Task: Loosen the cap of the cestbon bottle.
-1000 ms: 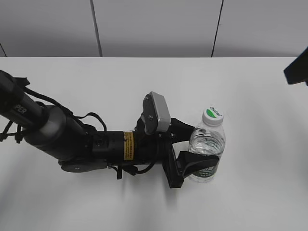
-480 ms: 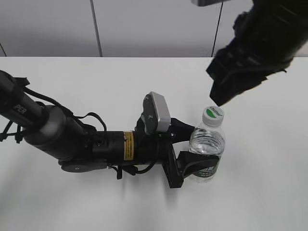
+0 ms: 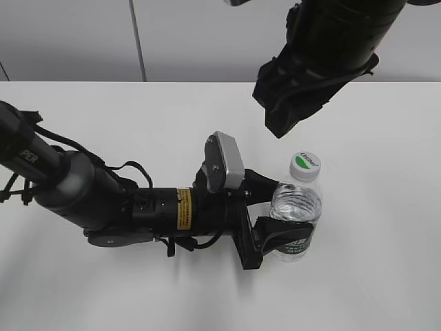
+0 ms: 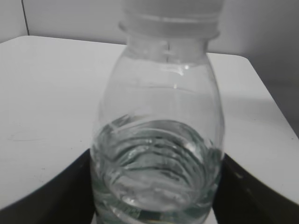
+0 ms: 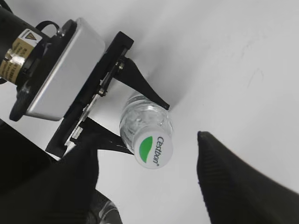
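The clear cestbon bottle stands upright on the white table, its dark green label low on the body. My left gripper is shut on its lower body from the left; the left wrist view shows the bottle filling the frame between the dark fingers. The white cap with the green patch is on the neck. My right gripper hangs open above and a little left of the cap. In the right wrist view the cap lies between the open fingers, untouched.
The left arm lies across the white table from the left, with its wrist camera beside the bottle. A grey panelled wall runs along the table's far edge.
My right arm has come in from the upper right and now hangs over the bottle's cap. The left gripper and the bottle have not moved.
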### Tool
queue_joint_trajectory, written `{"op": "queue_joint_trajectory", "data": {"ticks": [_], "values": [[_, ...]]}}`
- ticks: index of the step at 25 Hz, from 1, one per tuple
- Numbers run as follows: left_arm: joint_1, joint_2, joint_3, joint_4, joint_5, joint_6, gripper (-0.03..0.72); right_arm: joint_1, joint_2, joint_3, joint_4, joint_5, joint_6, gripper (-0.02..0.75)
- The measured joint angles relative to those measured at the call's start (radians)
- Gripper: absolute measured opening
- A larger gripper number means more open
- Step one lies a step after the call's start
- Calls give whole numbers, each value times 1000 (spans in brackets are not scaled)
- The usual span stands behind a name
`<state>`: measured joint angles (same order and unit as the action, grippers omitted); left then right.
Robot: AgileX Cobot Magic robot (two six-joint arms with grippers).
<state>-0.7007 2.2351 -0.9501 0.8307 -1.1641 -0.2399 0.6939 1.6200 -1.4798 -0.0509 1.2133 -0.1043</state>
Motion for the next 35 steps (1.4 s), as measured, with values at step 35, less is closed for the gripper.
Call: {"op": "queue_joint_trajectory", "data": {"ticks": [35], "values": [[0,0,0,0,1,0,527,-136,80,121,166,7,-33,384]]}}
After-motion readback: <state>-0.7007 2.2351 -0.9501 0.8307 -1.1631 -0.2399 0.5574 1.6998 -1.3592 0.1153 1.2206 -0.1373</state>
